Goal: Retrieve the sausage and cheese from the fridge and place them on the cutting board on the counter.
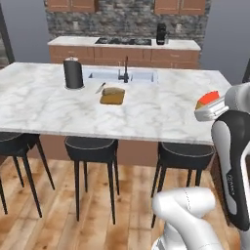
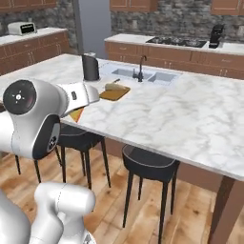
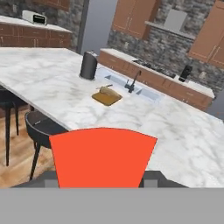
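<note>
— Holding anything right now?
— My hand is pinching the cheese, an orange wedge, out past the bench edge above the stools. The cutting board is sitting by the sink, carrying 1 pale item.

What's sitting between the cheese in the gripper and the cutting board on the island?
Nothing visible. The cheese, held in the gripper, faces bare marble counter up to the cutting board. The dark canister stands off to one side.
</note>
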